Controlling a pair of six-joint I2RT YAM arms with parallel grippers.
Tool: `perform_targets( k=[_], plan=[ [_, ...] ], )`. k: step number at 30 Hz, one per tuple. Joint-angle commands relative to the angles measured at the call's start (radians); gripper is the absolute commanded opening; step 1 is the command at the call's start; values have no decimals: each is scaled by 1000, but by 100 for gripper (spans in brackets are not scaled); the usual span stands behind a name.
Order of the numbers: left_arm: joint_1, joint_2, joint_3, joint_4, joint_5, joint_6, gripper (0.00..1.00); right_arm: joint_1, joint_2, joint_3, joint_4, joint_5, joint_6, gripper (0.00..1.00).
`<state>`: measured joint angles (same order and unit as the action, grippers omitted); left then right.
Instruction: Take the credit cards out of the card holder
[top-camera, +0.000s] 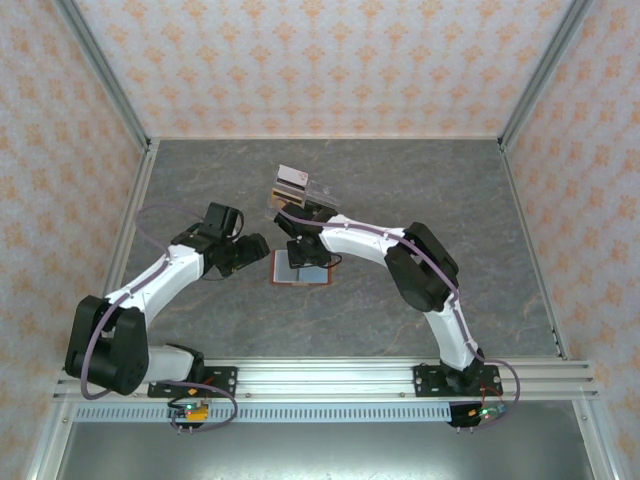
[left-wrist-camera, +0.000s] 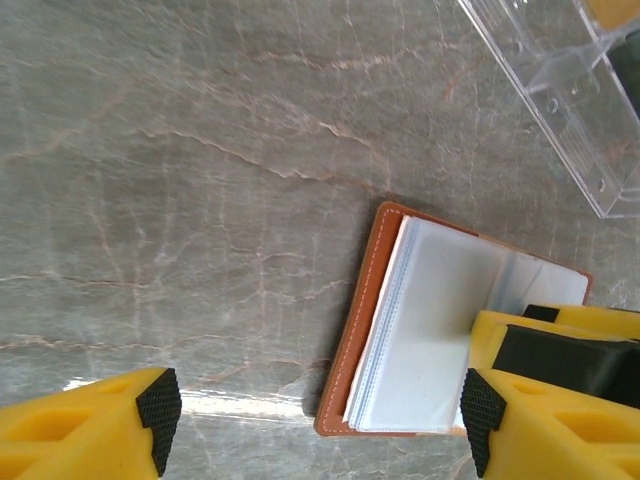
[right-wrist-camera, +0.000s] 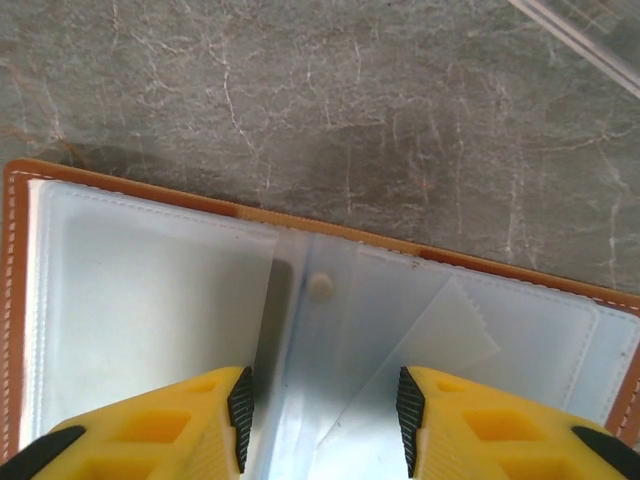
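Note:
The brown card holder (top-camera: 305, 274) lies open and flat on the table, its clear sleeves (left-wrist-camera: 430, 330) facing up. No card shows in the sleeves (right-wrist-camera: 140, 300). My right gripper (right-wrist-camera: 325, 420) is open, low over the holder's spine, one fingertip on each side of the fold. My left gripper (left-wrist-camera: 320, 420) is open at the holder's left edge, its right finger (left-wrist-camera: 480, 420) over the sleeves and its left finger over bare table. Something orange (left-wrist-camera: 612, 10) and a pale grey card (top-camera: 293, 177) are in the clear tray; I cannot tell whether the orange thing is a card.
The clear acrylic tray (top-camera: 300, 192) stands just behind the card holder, close to the right wrist. Its corner shows in the right wrist view (right-wrist-camera: 590, 30). Grey marbled table (top-camera: 450, 200) lies all around, bounded by metal rails and patterned walls.

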<state>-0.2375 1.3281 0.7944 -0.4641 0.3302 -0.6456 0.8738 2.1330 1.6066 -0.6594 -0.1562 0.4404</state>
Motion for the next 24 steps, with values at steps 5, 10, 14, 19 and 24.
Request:
perform_targets(
  k=[5, 10, 14, 19, 24],
  plan=[
    [-53, 60, 1, 59, 22, -15, 62, -10, 39, -3, -63, 42, -27, 41],
    [-85, 114, 8, 97, 55, -28, 45, -12, 53, -20, -62, 45, -36, 36],
    [-106, 145, 31, 87, 58, -11, 39, -12, 58, -39, -50, 48, -43, 36],
    [-115, 175, 37, 115, 103, -11, 35, -16, 58, -48, -36, 43, -43, 36],
    [-117, 205, 37, 141, 142, -18, 33, -19, 54, -60, -25, 32, -45, 36]
  ],
)
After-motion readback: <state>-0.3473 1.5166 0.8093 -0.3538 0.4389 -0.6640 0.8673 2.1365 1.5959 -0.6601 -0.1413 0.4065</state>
